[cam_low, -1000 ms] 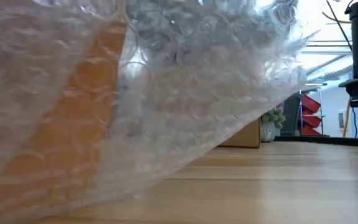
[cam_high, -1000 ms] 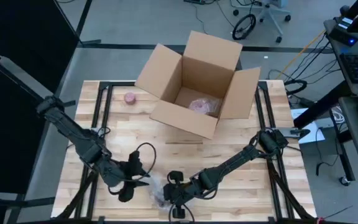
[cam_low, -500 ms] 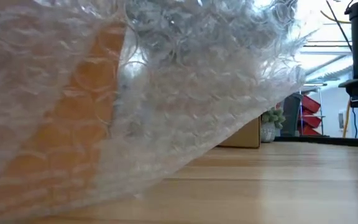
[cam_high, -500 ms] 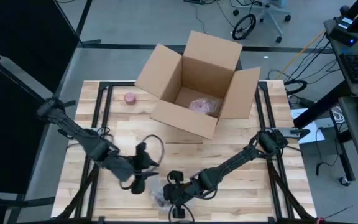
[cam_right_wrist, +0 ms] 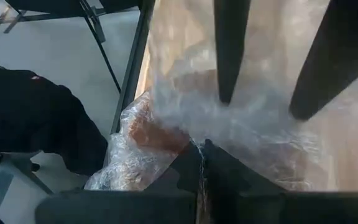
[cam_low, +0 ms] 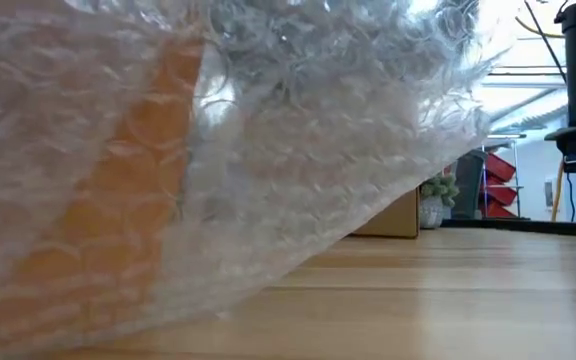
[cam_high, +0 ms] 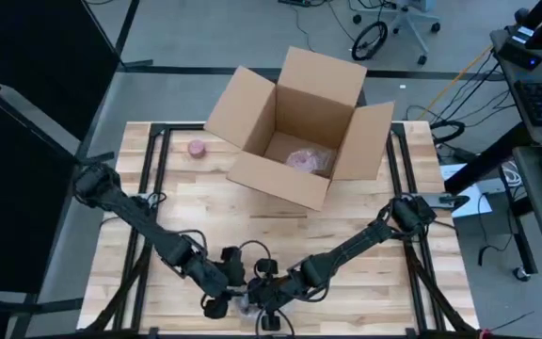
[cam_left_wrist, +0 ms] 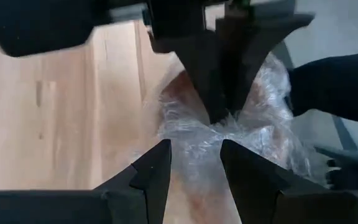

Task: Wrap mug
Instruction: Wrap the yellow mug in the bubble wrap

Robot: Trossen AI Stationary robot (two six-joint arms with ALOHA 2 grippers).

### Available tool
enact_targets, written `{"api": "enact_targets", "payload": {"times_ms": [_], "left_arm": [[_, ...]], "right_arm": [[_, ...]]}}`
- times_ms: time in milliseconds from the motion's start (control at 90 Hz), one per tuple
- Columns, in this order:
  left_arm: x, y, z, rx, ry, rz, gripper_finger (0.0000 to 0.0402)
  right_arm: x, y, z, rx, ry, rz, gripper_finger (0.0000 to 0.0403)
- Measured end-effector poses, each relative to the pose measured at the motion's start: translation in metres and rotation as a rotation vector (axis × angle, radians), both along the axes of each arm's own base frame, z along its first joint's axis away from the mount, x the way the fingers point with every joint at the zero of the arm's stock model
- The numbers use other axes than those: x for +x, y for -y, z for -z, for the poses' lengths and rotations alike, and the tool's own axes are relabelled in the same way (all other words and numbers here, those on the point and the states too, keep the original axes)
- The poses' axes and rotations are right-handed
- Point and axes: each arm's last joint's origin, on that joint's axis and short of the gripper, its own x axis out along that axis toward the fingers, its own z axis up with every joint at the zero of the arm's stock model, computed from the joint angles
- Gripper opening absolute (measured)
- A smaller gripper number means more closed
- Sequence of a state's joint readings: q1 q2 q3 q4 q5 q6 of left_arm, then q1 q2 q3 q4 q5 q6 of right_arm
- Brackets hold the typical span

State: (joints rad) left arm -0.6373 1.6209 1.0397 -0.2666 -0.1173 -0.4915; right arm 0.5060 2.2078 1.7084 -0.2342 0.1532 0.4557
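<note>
The mug shows as an orange-brown shape (cam_right_wrist: 157, 134) inside a crumpled bundle of clear bubble wrap (cam_left_wrist: 197, 134) lying on the wooden table by its near edge (cam_high: 247, 301). In the low view the wrap (cam_low: 298, 180) fills most of the picture, with orange (cam_low: 138, 200) showing through it. My right gripper (cam_right_wrist: 201, 155) is shut on the wrap. My left gripper (cam_left_wrist: 194, 152) is open, one finger on either side of a ridge of the wrap, facing the right gripper (cam_left_wrist: 219, 106). My right gripper pinches a gathered ridge of bubble wrap (cam_right_wrist: 194, 140) on top of the bundle between its two fingertips. The bundle rests on the table. My left gripper stands with its fingers (cam_right_wrist: 229, 74) at the same ridge; whether they touch the wrap I cannot tell.
An open cardboard box (cam_high: 299, 122) stands at the table's far middle with a wrapped pink thing (cam_high: 307, 160) inside. A small pink object (cam_high: 197, 148) lies at the far left. Bare wood lies between the box and the bundle.
My left gripper has moved toward the table's right and near edges, up to the bundle, and now faces my right gripper across it. The bundle has stayed in place.
</note>
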Motion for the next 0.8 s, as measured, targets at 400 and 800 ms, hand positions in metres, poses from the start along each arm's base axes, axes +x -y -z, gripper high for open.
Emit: {"api": "enact_targets", "payload": {"times_ms": [400,800], "left_arm": [[0.008,-0.003,0.002,-0.084,-0.029,-0.035,0.0147],[0.012,-0.007,-0.016,-0.035,-0.101,-0.028,0.0208]], "right_arm": [[0.0,0.0,0.0,-0.005,-0.002,0.002,0.0],[-0.002,0.001,0.002,-0.025,-0.023,0.006,0.0]]}}
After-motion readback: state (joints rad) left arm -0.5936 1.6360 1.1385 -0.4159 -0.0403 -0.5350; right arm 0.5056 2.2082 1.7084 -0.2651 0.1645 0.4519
